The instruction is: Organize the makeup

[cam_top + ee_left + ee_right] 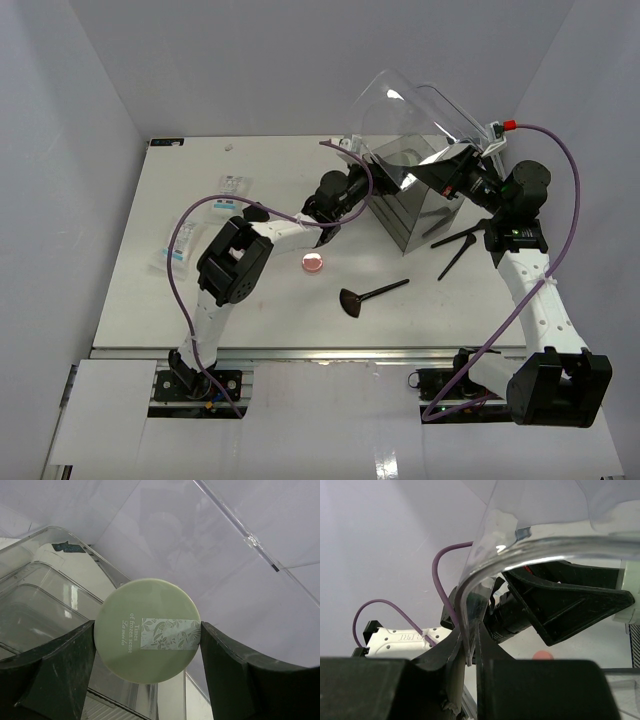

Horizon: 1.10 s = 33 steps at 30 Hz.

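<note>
left gripper [147, 642] is clamped on the grey-green compact [147, 627], open clear box [415, 222] sits right beneath it from above, right gripper [472, 655] pinching the lid [410, 110] up.

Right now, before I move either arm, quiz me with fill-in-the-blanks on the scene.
The left claw grips a round ____ compact.
The right claw pinches the raised ____ of the clear box.
In the top view, the pink compact lies to the ____ of the fan brush.
Missing words: green; lid; left.
</note>
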### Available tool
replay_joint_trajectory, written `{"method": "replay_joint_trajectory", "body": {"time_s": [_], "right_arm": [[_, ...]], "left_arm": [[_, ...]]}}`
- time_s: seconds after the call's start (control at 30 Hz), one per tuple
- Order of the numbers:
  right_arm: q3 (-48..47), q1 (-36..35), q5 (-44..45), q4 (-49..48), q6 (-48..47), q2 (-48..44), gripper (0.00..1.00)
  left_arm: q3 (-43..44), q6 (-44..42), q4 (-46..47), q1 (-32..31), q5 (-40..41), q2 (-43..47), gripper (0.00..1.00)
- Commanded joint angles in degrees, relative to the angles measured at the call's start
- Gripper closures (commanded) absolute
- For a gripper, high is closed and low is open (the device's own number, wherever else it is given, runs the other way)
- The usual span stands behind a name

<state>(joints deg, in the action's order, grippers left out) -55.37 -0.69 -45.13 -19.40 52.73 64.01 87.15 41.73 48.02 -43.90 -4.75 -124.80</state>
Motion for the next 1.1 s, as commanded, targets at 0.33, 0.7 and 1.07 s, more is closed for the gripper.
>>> {"method": "replay_joint_trajectory", "body": {"time_s": [0.33, 0.7, 1.07], "right_arm": [[-0.4, -0.1, -2.5, -6.3, 1.6, -2.7, 0.86], [-0.1, 0.0, -2.5, -6.3, 1.8, -2.8, 0.86], [0.2, 0.0, -2.5, -6.3, 1.8, -3.0, 0.86]], "left_arm": [[-1.7, 3.4, 1.4, -2.5, 0.1, -1.3, 0.18], [-3.3, 4.1, 0.4, -2.7, 0.8, -0.9, 0.07], [-4.3, 3.4, -0.3, -2.7, 0.6, 0.1, 0.02]]}}
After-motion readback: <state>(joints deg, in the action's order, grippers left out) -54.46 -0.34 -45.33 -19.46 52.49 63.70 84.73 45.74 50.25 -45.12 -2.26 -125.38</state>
